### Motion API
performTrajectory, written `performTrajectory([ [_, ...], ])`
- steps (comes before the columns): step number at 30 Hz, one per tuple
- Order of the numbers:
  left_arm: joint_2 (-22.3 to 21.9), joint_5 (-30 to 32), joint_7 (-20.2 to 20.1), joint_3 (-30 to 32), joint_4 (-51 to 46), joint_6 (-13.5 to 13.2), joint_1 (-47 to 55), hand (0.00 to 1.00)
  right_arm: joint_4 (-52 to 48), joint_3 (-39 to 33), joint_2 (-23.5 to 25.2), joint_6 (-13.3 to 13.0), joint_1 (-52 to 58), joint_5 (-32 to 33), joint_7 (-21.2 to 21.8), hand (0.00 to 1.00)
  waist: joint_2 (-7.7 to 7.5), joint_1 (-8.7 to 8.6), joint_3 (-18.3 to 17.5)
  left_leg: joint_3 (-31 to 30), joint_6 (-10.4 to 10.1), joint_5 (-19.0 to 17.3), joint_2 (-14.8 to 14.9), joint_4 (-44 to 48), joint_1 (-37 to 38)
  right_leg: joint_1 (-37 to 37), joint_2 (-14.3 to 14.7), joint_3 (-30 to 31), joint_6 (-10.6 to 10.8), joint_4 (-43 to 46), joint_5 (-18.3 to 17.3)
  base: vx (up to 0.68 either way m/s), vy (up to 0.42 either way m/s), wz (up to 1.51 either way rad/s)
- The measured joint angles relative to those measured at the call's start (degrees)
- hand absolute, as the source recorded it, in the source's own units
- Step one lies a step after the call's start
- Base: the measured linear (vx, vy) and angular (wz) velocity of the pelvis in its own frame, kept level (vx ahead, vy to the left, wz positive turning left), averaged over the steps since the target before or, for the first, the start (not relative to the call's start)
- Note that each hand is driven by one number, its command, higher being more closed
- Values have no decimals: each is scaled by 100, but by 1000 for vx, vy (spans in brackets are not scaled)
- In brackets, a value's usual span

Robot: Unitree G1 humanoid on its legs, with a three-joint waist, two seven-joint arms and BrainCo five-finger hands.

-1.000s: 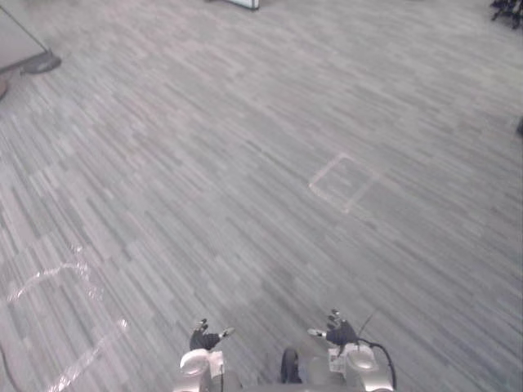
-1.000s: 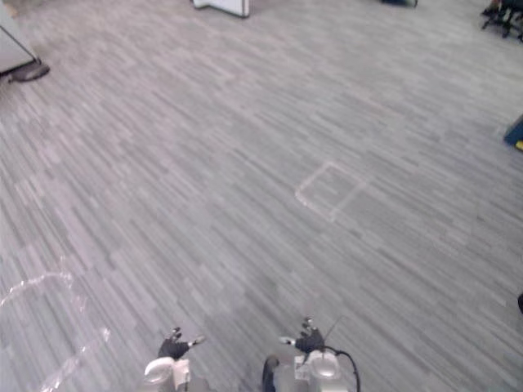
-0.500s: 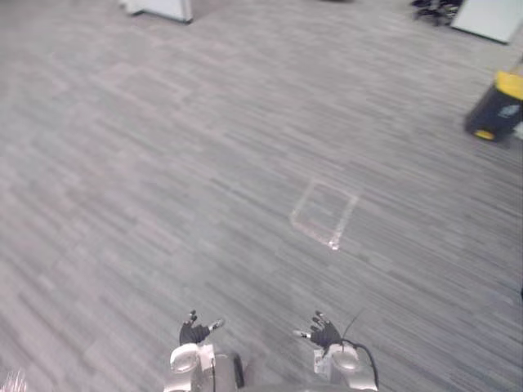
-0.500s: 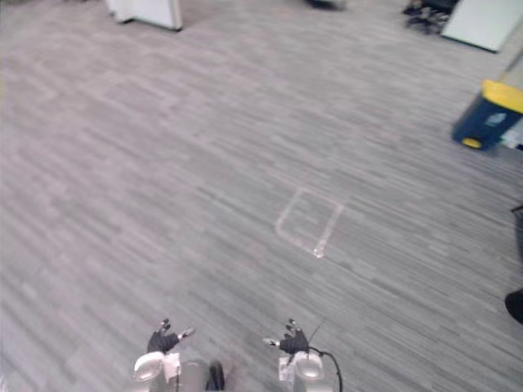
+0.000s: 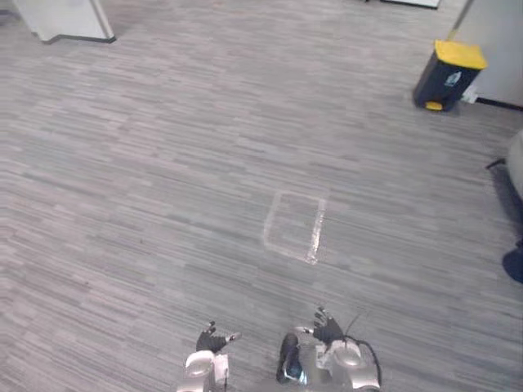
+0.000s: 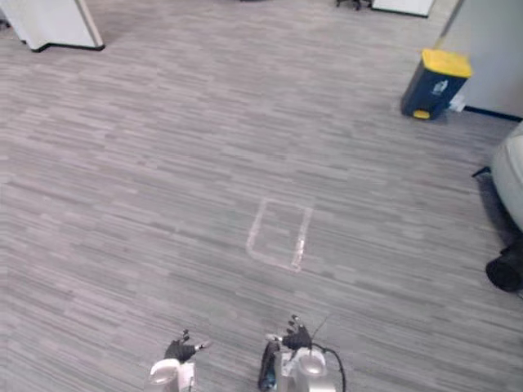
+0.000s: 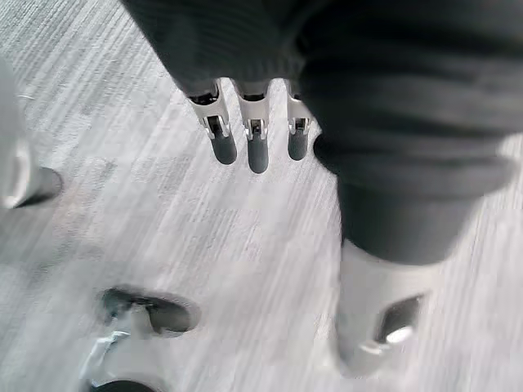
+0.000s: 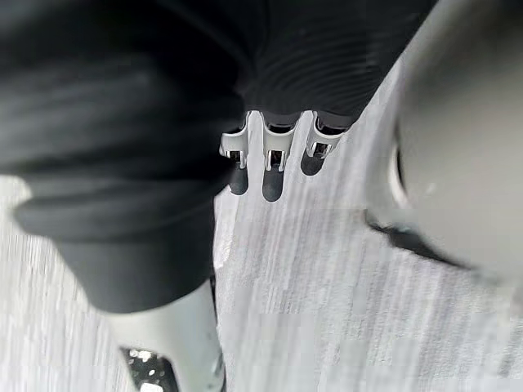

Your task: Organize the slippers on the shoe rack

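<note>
**Grey plank floor [image 5: 147, 180] ahead, slippers yet to be found**

Where the slippers and the shoe rack stand I cannot tell from these views; neither hand has one. The left hand [image 5: 212, 337] and the right hand [image 5: 325, 327] hang low at the near edge of the head views, a little apart. In each wrist view the fingers [image 7: 257, 151] point loosely down at bare floor, straight and relaxed, with nothing between them and the thumb. The right hand's fingers [image 8: 274, 175] are the same.

Further out, a taped rectangle [image 5: 294, 227] lies on the planks in the middle of the scene. A dark blue bin with a yellow lid [image 5: 448, 75] stands well beyond it to the right, near a pale wall. A white unit [image 5: 64, 18] sits at the far left corner.

The whole picture has swung within the last second, so the camera has turned rather than the things. The bin, at the right edge half a second ago, is now well inside the frame. The taped rectangle has kept near the centre.

My reading is that the robot is turning to its right, looking for the rack. The sorting itself has not begun.
</note>
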Motion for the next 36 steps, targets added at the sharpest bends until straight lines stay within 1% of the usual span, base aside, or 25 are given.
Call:
performTrajectory([
  [2, 22, -2, 11, 223, -270, -11, 132, 0, 20, 29, 37, 20, 8, 3, -17, 0, -16, 106, 41, -36, -116, -75, 259, 1290, -604, 534, 210, 392, -165, -62, -304, 488, -67, -104],
  [4, 74, -5, 13, 244, -397, -35, 161, 0, 22, 70, 36, 38, 62, 9, -51, 0, -180, 102, 70, 82, -146, -194, 246, 1303, -1052, 1059, 204, 653, -145, -422, -377, 522, -60, -82],
  [6, 71, -5, 16, 245, -543, -88, 208, 0, 22, 70, 30, 48, 135, 12, -92, 0, -267, 130, 16, 236, -72, -406, 162, 646, -1430, 1434, 141, 854, -54, -763, -397, 435, -11, -59],
  [9, 42, -5, 17, 241, -632, -125, 160, 0, 34, 4, 25, 58, 116, 12, -123, 0, -307, 227, 36, 188, -73, -537, -376, -1491, -1779, 1980, -27, 1200, 250, -1119, -427, 617, 124, -58],
  [10, 32, -5, 19, 235, -632, -129, 107, 0, 43, -41, 24, 55, 104, 12, -128, 0, -350, 269, 59, -87, -33, -264, -731, -2614, -1791, 2146, -169, 1321, 414, -1204, -520, 436, 141, -47],
  [11, 25, -7, 22, 229, -630, -130, 101, 0, 54, -44, 19, 55, 101, 10, -130, 0, -348, 275, 58, -185, -29, -124, -826, -2961, -1785, 2180, -191, 1369, 477, -1205, -556, 533, 238, -71],
  [12, 11, -10, 29, 168, -594, -127, 119, 0, 102, -41, -1, 50, 112, 11, -140, 0, -250, 303, -4, -472, -65, 460, -947, -3783, -1762, 2265, -193, 1570, 664, -1201, -667, 558, 307, -87],
  [13, 76, -22, 32, 168, -552, -133, 82, 0, 346, -6, -8, 62, 75, 14, -154, 0, -317, 351, -32, -475, 155, 876, -1056, -3624, -1680, 2427, -291, 1814, 795, -1179, -758, 672, 361, -79],
  [14, 124, -22, 35, 161, -497, -121, 45, 0, 423, 76, -10, 74, 19, 7, -117, 0, -427, 331, -100, -381, 152, 757, -1117, -3594, -1671, 2421, -417, 1849, 817, -1137, -743, 464, 256, -52],
  [16, 122, -21, 30, 22, -488, -121, 51, 0, 435, -70, 18, 67, 146, 8, -122, 0, -587, 335, -185, -48, 438, 252, -1261, -3210, -1504, 2071, -726, 2116, 970, -129, -568, 635, 347, -45],
  [17, 124, -25, 33, -76, -471, -108, 70, 0, 434, -74, -6, 65, 143, 3, -114, 0, -602, 314, -179, 97, 526, -1, -1347, -3162, -1226, 1741, -842, 2145, 1145, 865, -412, 572, 324, -50],
  [18, 123, -26, 33, -81, -466, -107, 75, 0, 433, -74, -14, 65, 141, 4, -113, 0, -602, 312, -179, 112, 540, -29, -1358, -3163, -1187, 1697, -856, 2145, 1167, 984, -371, 488, 277, -59],
  [19, 131, -52, 40, -159, -345, -102, 66, 0, 421, -69, -24, 24, 115, 0, -100, 0, -524, 294, -128, 231, 586, -344, -1410, -3237, -682, 1069, -1006, 2092, 1173, 2666, -46, 411, 242, -51],
  [22, 129, -82, 42, -344, -198, -94, 67, 0, 360, -56, -23, -28, 59, 0, -46, 0, -419, 208, -113, 341, 600, -592, -1446, -3556, 77, 194, -1256, 1382, 1004, 3974, -270, 364, 179, -29],
  [24, 126, -82, 39, -402, -196, -92, 80, 0, 274, -57, -23, -37, 68, 0, -38, 0, -395, 191, -100, 338, 593, -651, -1441, -3713, 311, -128, -1263, 1123, 1011, 3973, -377, 355, 80, 0],
  [25, 120, -80, 36, -411, -139, -91, 75, 0, 241, -65, -24, -79, 47, -2, -40, 0, -450, 119, -68, 321, 584, -666, -1423, -4032, 715, -434, -1203, 669, 917, 3194, -605, 235, -2, 8],
  [27, 125, -80, 31, -496, -95, -86, 69, 0, 250, -64, -32, -91, 8, -3, -41, 0, -437, 35, -65, 333, 493, -716, -1351, -4251, 920, -575, -1061, 317, 882, 1999, -575, 293, -29, -1],
  [28, 162, -73, 22, -634, -56, -90, 44, 0, 296, -64, -39, -88, -67, -4, -41, 0, -444, 28, -62, 401, 389, -754, -1327, -4406, 1059, -622, -938, 86, 798, 775, -206, 308, -44, -13],
  [29, 181, -72, 15, -689, -19, -90, 35, 0, 335, -63, -41, -77, -99, -5, -42, 0, -453, 25, -63, 413, 333, -782, -1343, -4462, 1129, -611, -891, 39, 757, 287, 14, 379, -67, -13],
  [30, 188, -67, -9, -741, 60, -86, 20, 0, 395, -68, -53, -81, -114, -9, -42, 0, -463, -1, -61, 392, 230, -847, -1354, -4489, 1244, -566, -803, 65, 575, -127, 695, 530, -110, -6],
  [31, 143, -66, -23, -756, 145, -75, -22, 0, 421, -76, -145, -73, -184, -33, -45, 0, -349, -20, -68, 321, 154, -861, -1189, -4457, 1406, -419, -650, 73, 311, -178, 748, 462, -99, -3],
  [32, 110, -61, -32, -757, 143, -76, -31, 0, 423, -90, -142, -68, -198, -43, -46, 0, -319, -14, -62, 286, 132, -848, -1150, -4373, 1384, -401, -622, 41, 298, -162, 656, 469, -145, 0],
  [33, 63, -59, -64, -754, 120, -78, -39, 0, 412, -172, -142, -70, -203, -48, -46, 0, -273, -16, -43, 187, 130, -848, -1062, -4060, 1284, -352, -589, 0, 264, -108, 506, 415, -220, 10],
  [35, 55, -55, -104, -646, 103, -73, -38, 0, 348, -271, -143, -68, -152, -44, -51, 0, -241, -44, -19, -24, 49, -800, -808, -2430, 707, -34, -493, -61, 248, -154, 260, 453, -228, 12],
  [36, 32, -55, -111, -620, 16, -71, -34, 0, 229, -261, -138, -66, -66, -36, -56, 0, -176, -36, 16, -182, -198, -508, -566, -1228, 290, 245, -355, -71, 192, -249, 156, 353, -88, -12],
])
